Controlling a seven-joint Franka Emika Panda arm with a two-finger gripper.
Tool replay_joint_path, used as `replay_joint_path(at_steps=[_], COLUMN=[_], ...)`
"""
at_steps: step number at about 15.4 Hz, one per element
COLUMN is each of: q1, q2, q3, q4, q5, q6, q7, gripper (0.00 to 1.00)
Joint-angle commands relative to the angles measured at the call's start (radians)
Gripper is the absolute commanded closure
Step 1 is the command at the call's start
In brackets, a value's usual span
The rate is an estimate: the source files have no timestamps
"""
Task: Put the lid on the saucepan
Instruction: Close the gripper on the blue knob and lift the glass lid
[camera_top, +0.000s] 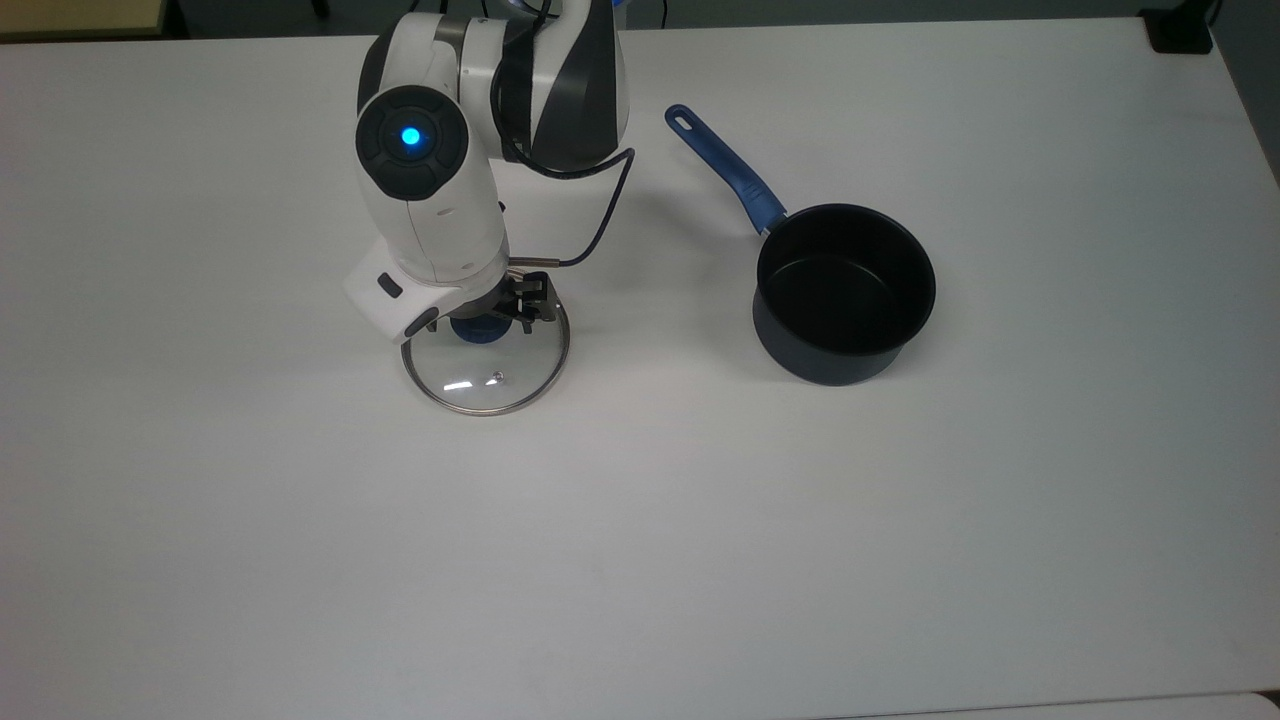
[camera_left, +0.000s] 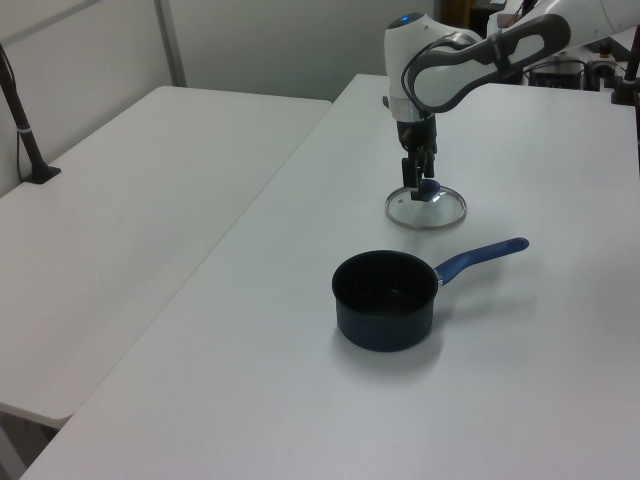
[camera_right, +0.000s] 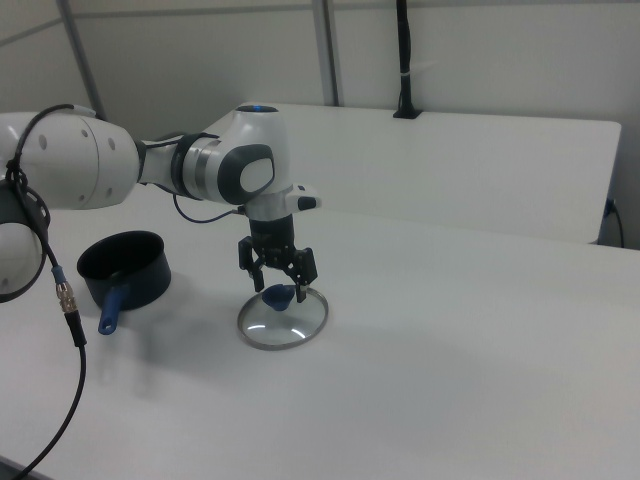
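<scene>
Claw is down over the lid, fingers spread open on either side of the blue knob, not closed on it. In the right view one fingertip sits on the right view's left of the knob and the other on its right, knob between them; contact can't be confirmed from any view.

Lid lies flat on the white counter directly under the claw. In the top view the glass disc extends mostly below the claw, metal rim fully visible on the lower half, small steam vent just below the claw. Knob is partly covered by the wrist housing.

Saucepan stands upright on the counter, well apart from the claw, on the top view's right. It's empty, black inside. Its blue handle points up-left in the top view, toward the arm side, eyelet end nearest the arm's upper link but not touching.

In the left view the claw is behind the saucepan, lid between arm and pan, the handle running toward the left view's right.

Black cable loops from the wrist, hanging clear of the counter beside the claw
</scene>
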Motion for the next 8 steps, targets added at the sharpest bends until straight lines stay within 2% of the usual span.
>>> replay_joint_path(at_steps=[1, 6, 7, 8], q1=[0.012, 0.017, 0.017, 0.014], q2=[-0.009, -0.011, -0.012, -0.014], q3=[-0.008, -0.008, -0.008, -0.008], q4=[-0.025, -0.026, -0.026, -0.023], q5=[-0.004, -0.008, -0.008, -0.008], q6=[0.014, 0.010, 0.003, -0.003], q7=[-0.024, -0.016, -0.015, -0.016], gripper=[0.02, 0.21, 0.30, 0.35])
